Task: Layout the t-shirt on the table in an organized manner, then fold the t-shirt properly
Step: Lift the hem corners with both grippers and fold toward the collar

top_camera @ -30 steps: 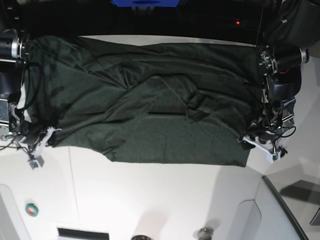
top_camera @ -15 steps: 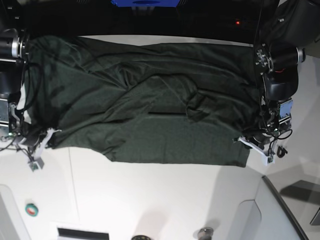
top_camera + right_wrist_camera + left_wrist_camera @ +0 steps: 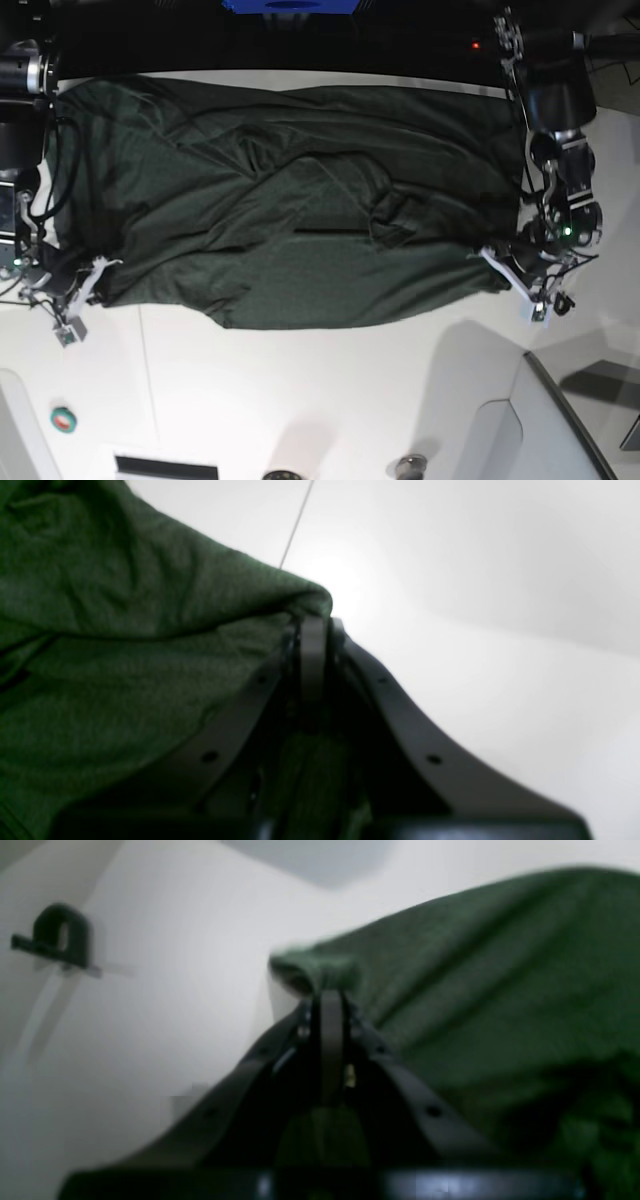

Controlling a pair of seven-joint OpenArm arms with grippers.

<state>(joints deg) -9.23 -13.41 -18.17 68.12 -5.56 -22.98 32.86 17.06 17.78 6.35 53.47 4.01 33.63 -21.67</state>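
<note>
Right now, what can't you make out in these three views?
- Base view: the t-shirt's far edge merges into the dark background; collar and sleeves are lost in wrinkles.
- Left wrist view: blurred; the left gripper hides the pinched hem.
- Right wrist view: the right gripper covers its corner; the rest of the shirt is cropped.

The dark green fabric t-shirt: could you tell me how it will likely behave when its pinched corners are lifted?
The dark green fabric t-shirt will probably sag between the grips, since it lies creased and draped. It looks thin, so likely light. Its bunched corner in the left end effector suggests it stretches rather than slips.
</note>
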